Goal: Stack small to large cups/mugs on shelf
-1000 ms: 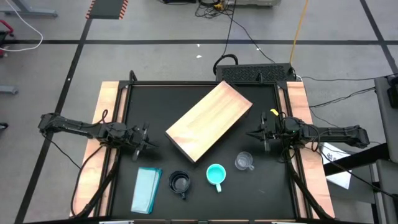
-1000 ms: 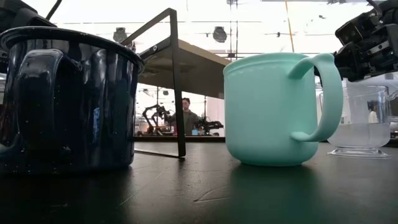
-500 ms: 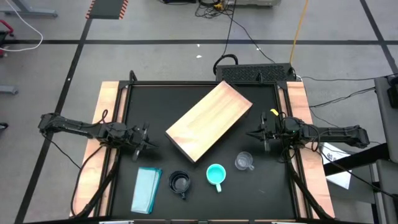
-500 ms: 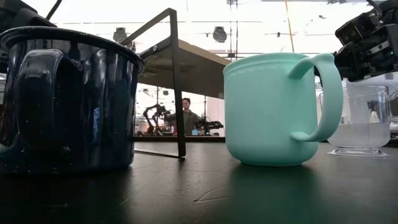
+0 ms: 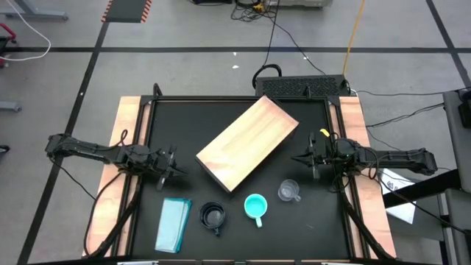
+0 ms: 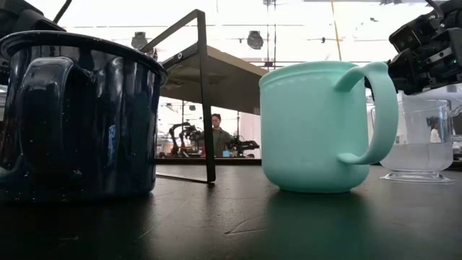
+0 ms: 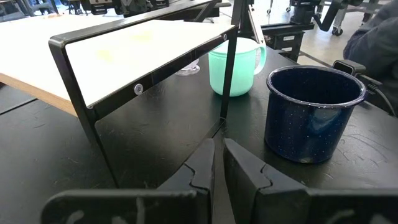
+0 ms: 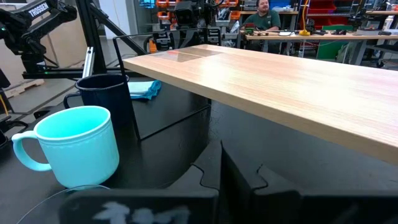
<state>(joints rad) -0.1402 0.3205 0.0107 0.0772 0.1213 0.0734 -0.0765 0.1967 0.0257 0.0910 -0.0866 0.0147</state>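
The shelf [image 5: 248,143], a light wooden board on black metal legs, stands slantwise in the middle of the black table. Near the front edge three cups stand upright on their bases in a row: a dark navy mug [image 5: 213,216], a turquoise mug [image 5: 255,207] and a small clear cup [image 5: 288,191]. My left gripper [image 5: 175,168] hovers left of the shelf, shut and with nothing in it, pointing toward the shelf leg [image 7: 227,81] and the navy mug [image 7: 311,115]. My right gripper [image 5: 300,160] hovers right of the shelf, shut and with nothing in it, with the turquoise mug [image 8: 71,146] ahead of it.
A folded pale-teal cloth [image 5: 174,224] lies at the front left, beside the navy mug. Wooden side strips [image 5: 129,125] border the table on the left and right. A black box with cables [image 5: 302,87] sits at the far edge. A person [image 8: 264,15] sits in the room beyond.
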